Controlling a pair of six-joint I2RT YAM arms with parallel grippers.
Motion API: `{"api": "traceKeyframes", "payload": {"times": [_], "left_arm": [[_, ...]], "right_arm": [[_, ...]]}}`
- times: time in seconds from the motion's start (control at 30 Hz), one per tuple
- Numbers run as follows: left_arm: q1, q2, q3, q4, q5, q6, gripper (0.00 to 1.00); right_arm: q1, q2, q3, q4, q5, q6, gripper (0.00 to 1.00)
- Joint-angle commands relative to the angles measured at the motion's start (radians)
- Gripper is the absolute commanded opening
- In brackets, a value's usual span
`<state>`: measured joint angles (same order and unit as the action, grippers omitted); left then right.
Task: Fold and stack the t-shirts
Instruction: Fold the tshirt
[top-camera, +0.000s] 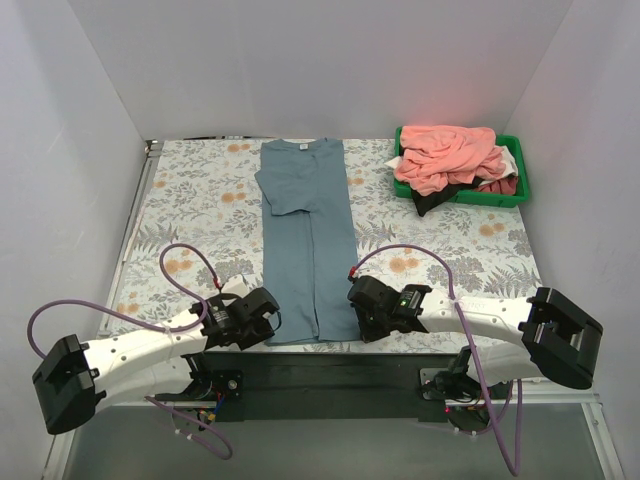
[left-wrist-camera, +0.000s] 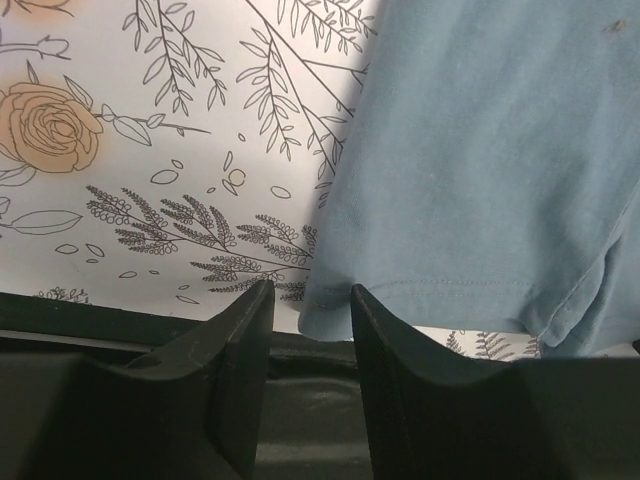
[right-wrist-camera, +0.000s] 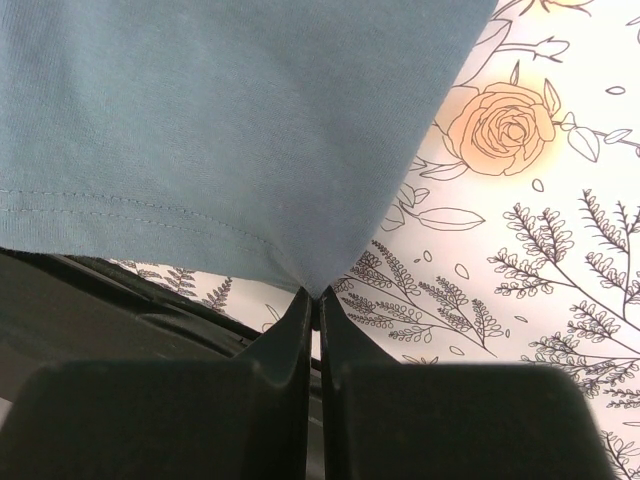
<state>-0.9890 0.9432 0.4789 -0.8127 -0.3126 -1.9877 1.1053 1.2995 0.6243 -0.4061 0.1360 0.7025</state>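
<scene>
Above the right claw (right-wrist-camera: 313, 297), the grey-blue t-shirt (right-wrist-camera: 200, 120) is matt, stitched cloth. The table cover (right-wrist-camera: 560, 300) beside it looks smooth and printed.

T-shirt (top-camera: 305, 240): plain dusty grey-blue, stitching in matching thread. Table cover (top-camera: 190, 200): white ground, grey line-drawn foliage, pale orange roses. Bin (top-camera: 490, 199): green. Heaped shirts (top-camera: 445, 155): salmon-pink, with white, dark red and black pieces. Left gripper (left-wrist-camera: 310, 295) and right gripper (right-wrist-camera: 318, 295): black. Cables (top-camera: 190, 255): purple.

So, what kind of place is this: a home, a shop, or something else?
Most likely a robot test booth, not a home: plain white walls box in one table, two robot arms are bolted at its near edge, and a green bin of shirts sits beside a spread grey-blue shirt.
</scene>
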Motion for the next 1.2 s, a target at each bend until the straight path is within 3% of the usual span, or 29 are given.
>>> {"api": "traceKeyframes", "payload": {"times": [0.0, 0.3, 0.47, 0.63, 1.0, 1.17], "left_arm": [[-0.010, 0.002, -0.011, 0.009, 0.018, -0.043, 0.35], [-0.014, 0.029, -0.049, 0.038, 0.055, -0.040, 0.26], [-0.016, 0.039, -0.085, 0.147, 0.095, -0.034, 0.19], [-0.017, 0.058, -0.106, 0.170, 0.119, -0.033, 0.00], [-0.020, -0.029, -0.062, 0.155, 0.043, 0.006, 0.00], [-0.020, -0.083, -0.002, 0.064, -0.006, 0.012, 0.00]], "right_arm": [[-0.002, -0.003, -0.014, -0.002, 0.020, -0.001, 0.01], [-0.004, 0.003, -0.026, 0.018, 0.013, 0.005, 0.01], [-0.002, 0.004, -0.020, 0.018, 0.013, 0.002, 0.01], [-0.002, -0.003, -0.020, 0.018, 0.013, 0.002, 0.01], [-0.002, -0.077, 0.008, -0.023, 0.065, 0.011, 0.01], [-0.004, -0.098, 0.066, -0.069, 0.114, -0.003, 0.01]]}}
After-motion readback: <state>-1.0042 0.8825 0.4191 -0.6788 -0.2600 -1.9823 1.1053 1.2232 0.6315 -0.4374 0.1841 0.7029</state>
